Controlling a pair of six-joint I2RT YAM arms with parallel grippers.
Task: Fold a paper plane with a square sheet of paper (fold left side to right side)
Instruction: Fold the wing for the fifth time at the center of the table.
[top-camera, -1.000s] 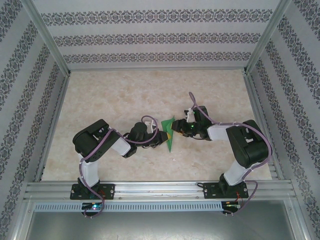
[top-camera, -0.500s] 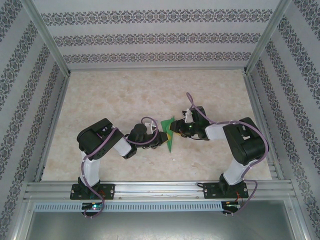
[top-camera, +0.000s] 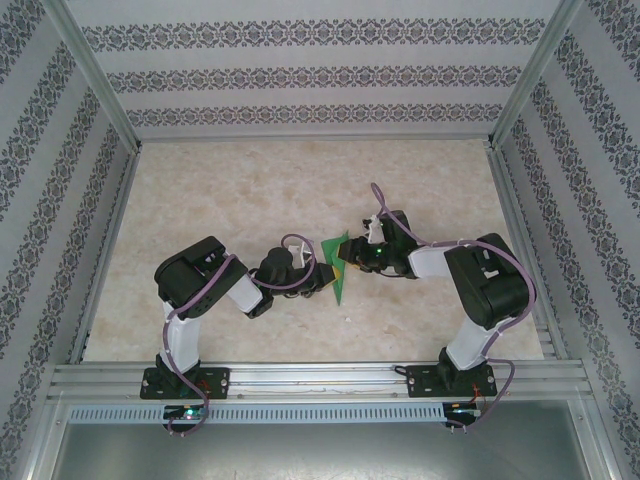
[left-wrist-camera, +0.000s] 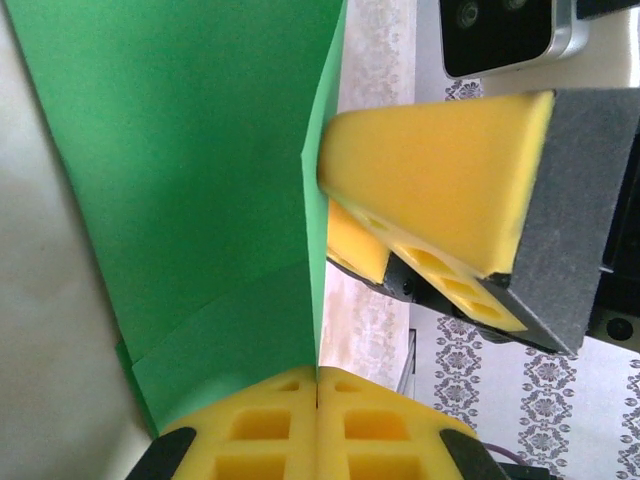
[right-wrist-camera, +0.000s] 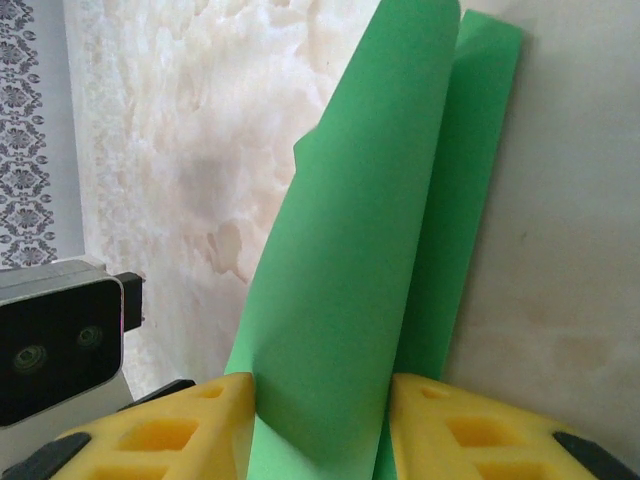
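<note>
The square sheet of paper (top-camera: 340, 266), bright green and folded into a narrow pointed shape, is held off the table between both arms. My left gripper (top-camera: 324, 279) is shut on its lower edge; in the left wrist view the yellow pads (left-wrist-camera: 270, 425) meet on the paper (left-wrist-camera: 200, 180) at the gripper's tip (left-wrist-camera: 318, 378). My right gripper (top-camera: 351, 258) straddles the sheet from the other side. Its fingers (right-wrist-camera: 170, 430) stand apart, and a bowed flap of paper (right-wrist-camera: 350, 260) fills the gap at the right gripper (right-wrist-camera: 320, 432), touching both pads. A flatter layer (right-wrist-camera: 470, 180) lies behind.
The marbled tabletop (top-camera: 300, 190) is bounded by aluminium rails (top-camera: 300, 375) and patterned walls (top-camera: 300, 75). The right gripper's yellow fingers (left-wrist-camera: 440, 180) sit close beside the paper in the left wrist view.
The right gripper has edged left onto the paper and its jaws have narrowed slightly. The left arm shifted a little right, still gripping the sheet.
</note>
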